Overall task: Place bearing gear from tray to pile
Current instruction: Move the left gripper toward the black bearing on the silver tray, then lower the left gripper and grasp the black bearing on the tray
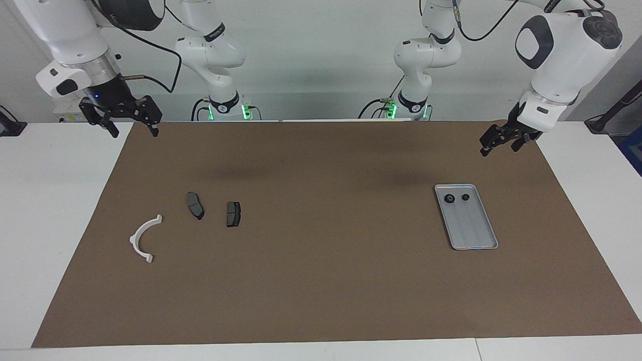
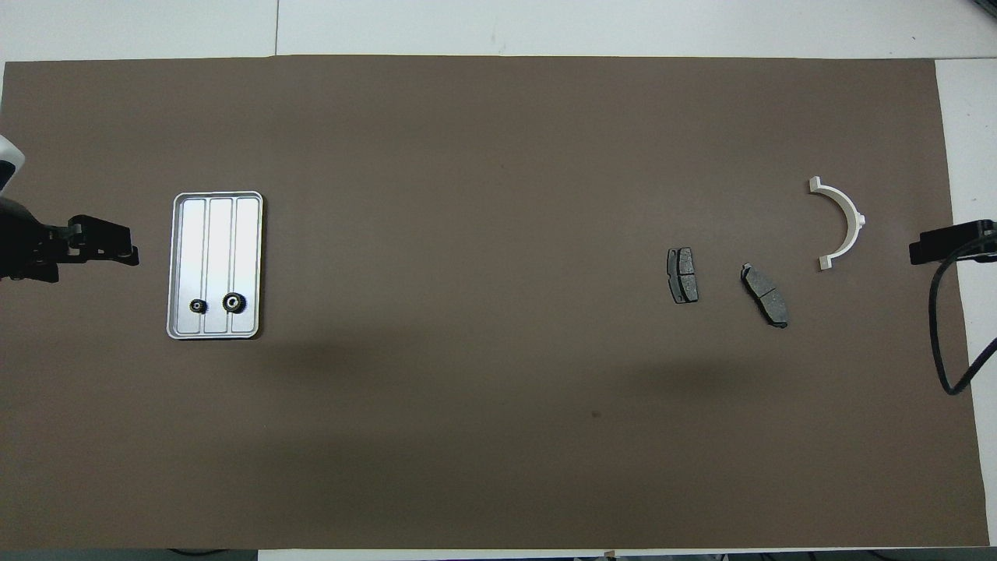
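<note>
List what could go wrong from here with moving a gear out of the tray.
1. Two small gears sit close together at the end of the tray nearer the robots; the open left gripper, up in the air near that end of the mat, might bump the wrong one.
2. The tray's raised rim could block a low approach.
3. A round gear might roll once set down by the white bracket.

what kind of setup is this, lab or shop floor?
Most likely a robot lab bench. Two white arms are mounted at one table edge, a brown mat covers the white table, and the few parts on it, a metal tray with two gears, two dark brake pads and a white bracket, are laid out neatly.
</note>
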Available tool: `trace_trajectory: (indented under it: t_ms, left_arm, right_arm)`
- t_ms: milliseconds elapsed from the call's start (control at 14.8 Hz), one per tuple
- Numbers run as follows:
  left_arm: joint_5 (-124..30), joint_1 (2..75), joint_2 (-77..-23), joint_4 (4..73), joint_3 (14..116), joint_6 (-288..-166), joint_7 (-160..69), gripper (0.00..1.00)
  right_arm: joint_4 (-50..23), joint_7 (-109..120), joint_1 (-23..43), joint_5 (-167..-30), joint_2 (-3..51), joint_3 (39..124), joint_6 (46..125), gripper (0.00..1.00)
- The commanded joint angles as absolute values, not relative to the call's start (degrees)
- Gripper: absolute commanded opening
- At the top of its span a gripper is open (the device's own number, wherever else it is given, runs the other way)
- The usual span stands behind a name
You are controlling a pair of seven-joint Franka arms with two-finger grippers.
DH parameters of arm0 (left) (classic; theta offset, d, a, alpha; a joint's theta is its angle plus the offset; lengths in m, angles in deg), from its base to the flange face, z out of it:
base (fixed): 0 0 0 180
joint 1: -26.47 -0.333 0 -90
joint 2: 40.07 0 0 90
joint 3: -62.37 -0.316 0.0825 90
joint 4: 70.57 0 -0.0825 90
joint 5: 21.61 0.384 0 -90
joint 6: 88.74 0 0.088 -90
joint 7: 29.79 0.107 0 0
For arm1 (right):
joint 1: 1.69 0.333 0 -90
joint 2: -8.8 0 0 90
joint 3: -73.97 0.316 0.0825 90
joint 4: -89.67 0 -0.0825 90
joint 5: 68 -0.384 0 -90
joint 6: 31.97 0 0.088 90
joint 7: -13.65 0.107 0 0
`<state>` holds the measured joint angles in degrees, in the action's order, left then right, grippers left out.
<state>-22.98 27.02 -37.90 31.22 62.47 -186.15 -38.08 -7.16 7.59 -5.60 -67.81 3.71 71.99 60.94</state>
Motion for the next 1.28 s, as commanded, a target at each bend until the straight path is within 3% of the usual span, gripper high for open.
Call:
trace_trajectory:
  t_ms: [0, 135, 202, 472, 606, 1212]
  left_arm:
    - [-22.49, 30.86, -35.41, 37.69, 62.11, -190.76, -42.27, 1.0]
    - [-22.49, 31.13, -35.14, 42.0, 62.2, -194.89, -42.19, 1.0]
    - [-22.49, 31.56, -35.32, 43.5, 62.2, -196.57, -42.19, 0.95]
    - [-22.49, 31.04, -36.9, 50.17, 62.11, -205.52, -41.66, 0.61]
    - [-22.49, 30.78, -37.86, 52.46, 62.02, -208.35, -41.57, 0.55]
    - [-22.49, 28.76, -44.36, 57.31, 62.02, -220.39, -41.75, 0.55]
  right_arm:
    - [-8.33, 8.38, -6.09, -68.61, 2.91, 72.56, 60.93, 1.0]
    - [-8.33, 8.29, -6.44, -68.61, 2.82, 72.47, 60.93, 1.0]
    - [-8.42, 8.29, -6.44, -68.61, 2.82, 72.47, 60.84, 1.0]
    - [-8.42, 7.85, -6.7, -68.61, 3.08, 72.47, 61.28, 1.0]
    - [-8.42, 7.94, -6.7, -68.61, 3.08, 72.47, 61.45, 1.0]
    - [-8.42, 7.67, -6.7, -68.35, 3.43, 72.47, 62.42, 1.0]
